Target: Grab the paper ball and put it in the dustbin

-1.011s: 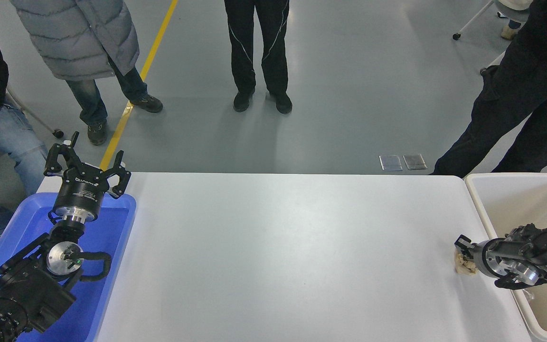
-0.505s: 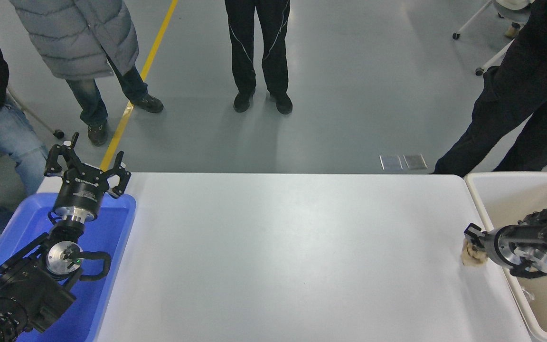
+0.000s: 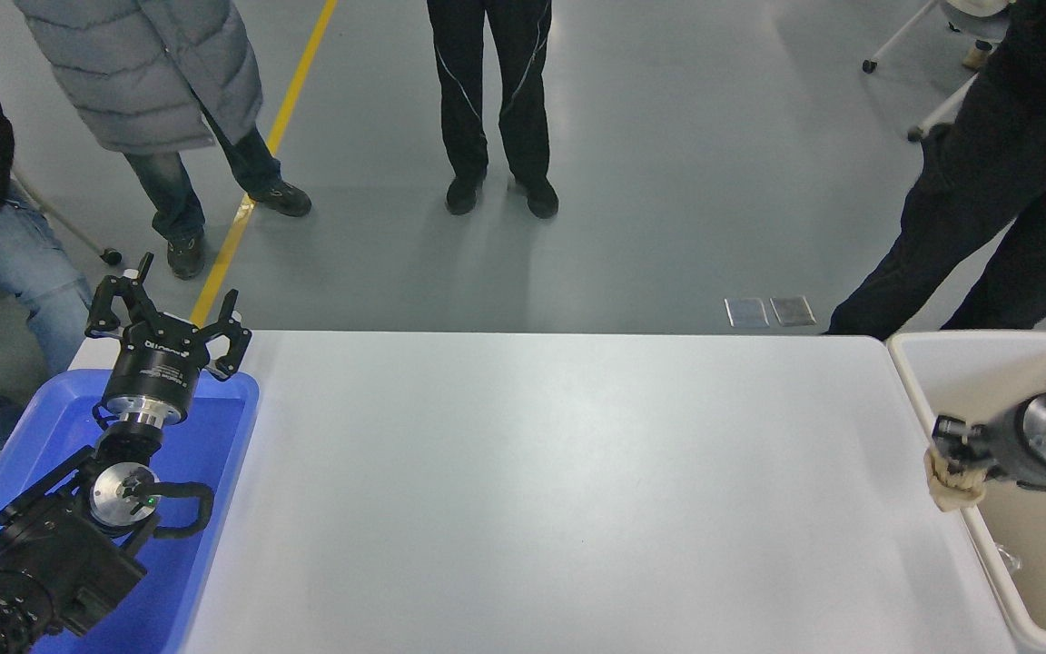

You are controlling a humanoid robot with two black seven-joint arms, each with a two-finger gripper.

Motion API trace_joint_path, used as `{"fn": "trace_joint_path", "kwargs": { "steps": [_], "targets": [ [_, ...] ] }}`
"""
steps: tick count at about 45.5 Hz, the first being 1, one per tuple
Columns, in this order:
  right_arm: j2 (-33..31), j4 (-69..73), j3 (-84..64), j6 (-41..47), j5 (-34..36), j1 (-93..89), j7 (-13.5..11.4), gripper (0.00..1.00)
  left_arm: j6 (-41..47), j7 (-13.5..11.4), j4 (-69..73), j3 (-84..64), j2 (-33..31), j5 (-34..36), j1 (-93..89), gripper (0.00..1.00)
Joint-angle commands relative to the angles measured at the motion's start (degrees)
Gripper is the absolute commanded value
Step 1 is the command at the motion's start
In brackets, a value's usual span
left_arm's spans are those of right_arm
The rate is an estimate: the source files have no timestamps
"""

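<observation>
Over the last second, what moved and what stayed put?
The right gripper, shut on the paper ball, carried it off the white table toward the right and farther from the robot, up to the dustbin rim; the ball is not yet released. The left gripper stayed parked over the blue tray. The people behind barely shifted.

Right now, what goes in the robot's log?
right gripper: shut on paper ball | over dustbin rim | left gripper: open, parked

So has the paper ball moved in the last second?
Yes. The paper ball, held in the right gripper, has shifted right and slightly away, from over the table to the dustbin rim.
</observation>
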Motion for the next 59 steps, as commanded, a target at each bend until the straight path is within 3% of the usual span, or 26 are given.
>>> {"fn": "trace_joint_path", "kwargs": {
  "steps": [1, 27, 45, 55, 59],
  "targets": [
    [-5.13, 4.35, 2.60, 20.79, -2.43, 16.54, -0.14, 0.00, 0.08, -0.01, 0.04, 0.01, 0.00, 0.01, -0.01, 0.98],
    [-3.55, 6.63, -0.56, 20.79, -2.17, 43.00, 0.03, 0.00, 0.08, -0.01, 0.04, 0.01, 0.09, 0.01, -0.01, 0.98],
    [-5.31, 2.16, -11.27, 20.79, -4.36, 41.08, -0.06, 0.00, 0.08, -0.01, 0.03, 0.01, 0.00, 0.01, -0.01, 0.98],
    [-11.28, -5.14, -16.82, 20.79, -5.51, 25.97, 0.03, 0.00, 0.08, -0.01, 0.04, 0.01, 0.00, -0.08, -0.01, 0.98],
    [-12.16, -7.86, -16.12, 15.36, -4.63, 19.47, -0.05, 0.00, 0.08, -0.10, 0.04, 0.01, 0.00, 0.01, -0.01, 0.98]
  ]
}}
